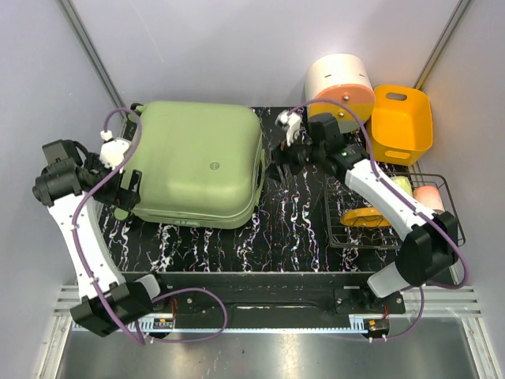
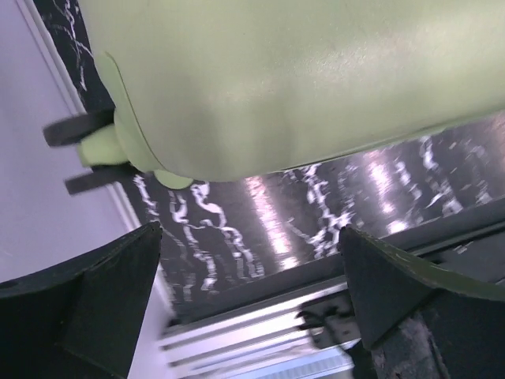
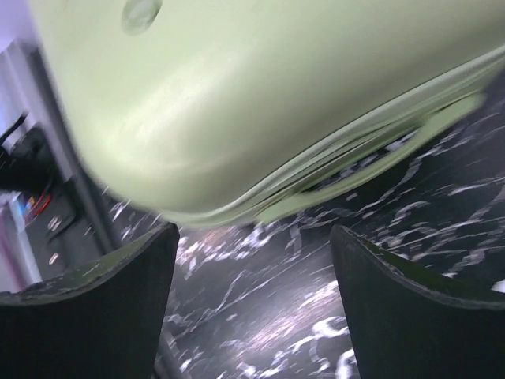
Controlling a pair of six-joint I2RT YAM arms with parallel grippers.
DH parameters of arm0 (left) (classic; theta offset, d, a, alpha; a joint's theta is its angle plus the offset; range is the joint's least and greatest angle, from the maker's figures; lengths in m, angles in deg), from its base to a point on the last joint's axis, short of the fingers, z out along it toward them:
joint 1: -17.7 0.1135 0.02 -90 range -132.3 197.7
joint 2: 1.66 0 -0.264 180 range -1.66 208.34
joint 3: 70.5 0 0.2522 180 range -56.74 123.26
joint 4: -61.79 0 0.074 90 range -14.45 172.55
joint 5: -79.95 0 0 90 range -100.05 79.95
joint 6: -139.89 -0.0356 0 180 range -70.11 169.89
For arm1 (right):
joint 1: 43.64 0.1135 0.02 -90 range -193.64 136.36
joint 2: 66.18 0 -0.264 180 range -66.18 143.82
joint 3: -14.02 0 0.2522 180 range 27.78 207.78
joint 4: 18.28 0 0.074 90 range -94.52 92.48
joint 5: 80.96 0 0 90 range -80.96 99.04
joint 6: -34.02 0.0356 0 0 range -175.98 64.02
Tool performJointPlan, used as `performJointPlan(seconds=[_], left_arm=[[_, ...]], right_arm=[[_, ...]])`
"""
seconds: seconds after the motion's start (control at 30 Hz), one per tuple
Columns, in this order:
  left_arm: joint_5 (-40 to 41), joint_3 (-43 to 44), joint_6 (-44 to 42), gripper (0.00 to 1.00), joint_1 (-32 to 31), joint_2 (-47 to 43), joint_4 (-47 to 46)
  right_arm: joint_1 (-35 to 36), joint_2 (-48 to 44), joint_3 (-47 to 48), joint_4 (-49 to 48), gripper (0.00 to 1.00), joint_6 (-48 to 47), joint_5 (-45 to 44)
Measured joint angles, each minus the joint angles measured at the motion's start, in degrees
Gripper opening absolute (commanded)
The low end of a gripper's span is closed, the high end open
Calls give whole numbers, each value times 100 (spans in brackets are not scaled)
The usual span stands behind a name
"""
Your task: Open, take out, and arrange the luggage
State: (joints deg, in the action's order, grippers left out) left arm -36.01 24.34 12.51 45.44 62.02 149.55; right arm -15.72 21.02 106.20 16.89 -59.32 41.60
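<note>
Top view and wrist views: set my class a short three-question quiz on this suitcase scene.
1. True or false: the pale green suitcase lies closed on the table.
2. What sits in the far right corner of the top view? A) orange plastic bin B) blue bucket C) red kettle
3. Fill in: the left gripper and right gripper are both ____ and hold nothing.
Key: 1 true; 2 A; 3 open.
</note>
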Motion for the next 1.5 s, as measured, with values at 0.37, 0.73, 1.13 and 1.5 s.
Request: performJointPlan(seconds=[0.37,0.73,1.13,1.5], left_arm=[[675,7,-4385,96,232,1008,199],[966,-457,-6494,92,660,1987,-951],[907,-540,-7025,91,741,1825,-1213],[319,476,-7381,93,1244,1665,-415]], right_arm=[[568,-160,-643,831,89,-402,608],[573,-74,-389,1104,90,-848,745],[573,55,-280,1366,90,-1025,752],[573,55,-256,1497,90,-1189,748]])
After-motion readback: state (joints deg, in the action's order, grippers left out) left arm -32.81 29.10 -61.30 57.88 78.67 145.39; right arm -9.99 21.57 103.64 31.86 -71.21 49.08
